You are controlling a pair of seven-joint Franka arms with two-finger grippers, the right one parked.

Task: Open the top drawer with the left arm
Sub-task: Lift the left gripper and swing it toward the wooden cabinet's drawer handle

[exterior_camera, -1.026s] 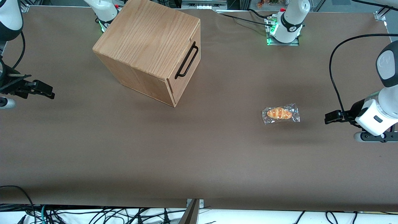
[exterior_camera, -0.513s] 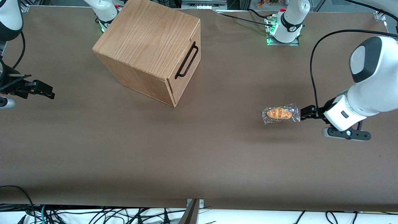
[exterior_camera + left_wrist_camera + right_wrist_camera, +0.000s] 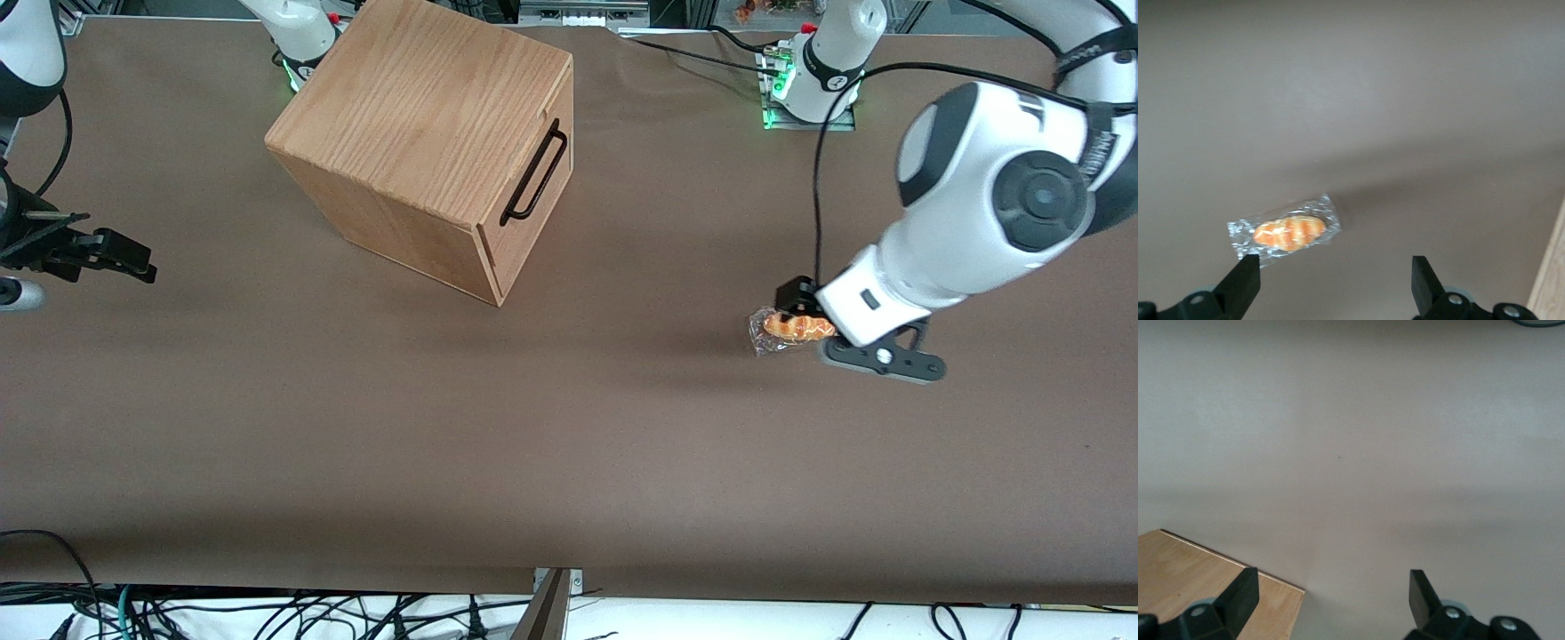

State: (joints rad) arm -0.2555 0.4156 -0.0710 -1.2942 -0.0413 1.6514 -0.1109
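Little of the task can be judged as done. The top drawer (image 3: pixel 532 191) is seen fully shut, its front flush with the light oak cabinet (image 3: pixel 418 133) that stands on the brown surface (image 3: pixel 569 444), toward the parked arm's end and farther from the front camera than the middle of the cloth. The thin black bar handle (image 3: pixel 534 175) across the drawer front is untouched, with nothing near it. The left arm (image 3: pixel 987 204) is held high over the surface toward the working arm's end, well apart from the cabinet. Its pincer (image 3: pixel 1335 280) is shown in the wrist view with the two black fingers (image 3: pixel 1241 283) spread wide and nothing gripped between them. In the front view the pincer (image 3: pixel 796 298) is seen in line with a wrapped bread roll (image 3: pixel 791 327), which lies flat in its clear wrapper on the surface; whether the wrapper is touched cannot be told. In the wrist view the wrapped bread roll (image 3: pixel 1286 230) is seen ahead of one finger, not between the two, and a strip of pale wood is caught at the frame's edge. What remains, by this reading, is nearly everything: the stretch of surface to the cabinet is to be crossed, the handle is to be closed upon, and the drawer is to be drawn out.
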